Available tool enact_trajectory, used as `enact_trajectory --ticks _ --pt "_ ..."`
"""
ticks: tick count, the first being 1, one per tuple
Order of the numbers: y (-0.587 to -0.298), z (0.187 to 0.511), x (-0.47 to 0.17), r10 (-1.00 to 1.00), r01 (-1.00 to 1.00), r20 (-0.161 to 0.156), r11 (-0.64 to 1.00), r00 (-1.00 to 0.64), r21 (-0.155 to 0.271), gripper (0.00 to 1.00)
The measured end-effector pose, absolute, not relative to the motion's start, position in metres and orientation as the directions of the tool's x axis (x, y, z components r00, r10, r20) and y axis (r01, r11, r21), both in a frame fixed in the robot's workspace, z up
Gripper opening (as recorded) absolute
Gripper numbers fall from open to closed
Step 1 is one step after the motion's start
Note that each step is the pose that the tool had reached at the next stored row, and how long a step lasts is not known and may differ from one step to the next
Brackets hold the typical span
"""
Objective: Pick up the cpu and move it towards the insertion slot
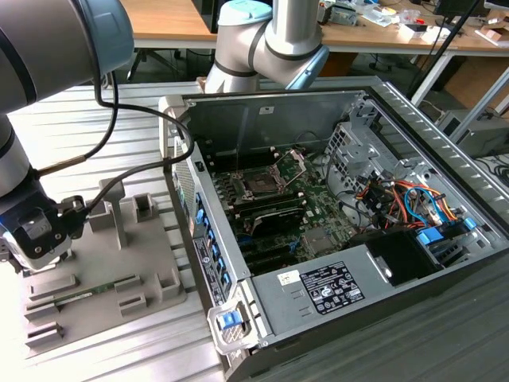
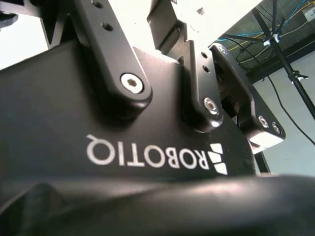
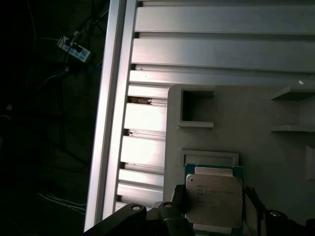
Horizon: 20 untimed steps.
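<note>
My claw (image 3: 213, 209) straddles the thin, square, silvery-topped cpu (image 3: 215, 194); it is clamped. My arm (image 1: 48, 48) bends steeply downward.

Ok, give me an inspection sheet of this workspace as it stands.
Surface: slotted aluminium table, bearing a grey fixture and an open computer case.
Job's things: cpu, silvery top up, at the fixture; insertion slot inside the case, apart from it.
Clutter: green memory stick on the fixture.
End effector: low over the fixture, at the cpu.
Cables: black cable along the arm; orange and blue wires in the case.
Surroundings: wooden tables behind.
</note>
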State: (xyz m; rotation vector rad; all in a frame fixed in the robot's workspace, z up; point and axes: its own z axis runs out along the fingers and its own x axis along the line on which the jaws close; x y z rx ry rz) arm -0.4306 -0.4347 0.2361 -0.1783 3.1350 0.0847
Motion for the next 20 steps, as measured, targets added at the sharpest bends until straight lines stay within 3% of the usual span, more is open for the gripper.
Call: enact_trajectory --ticks 20 --pt "-0.4346 0.2403 -0.4306 -0.113 -0.113 -0.004 0.992 -0.994 0.055 0.55"
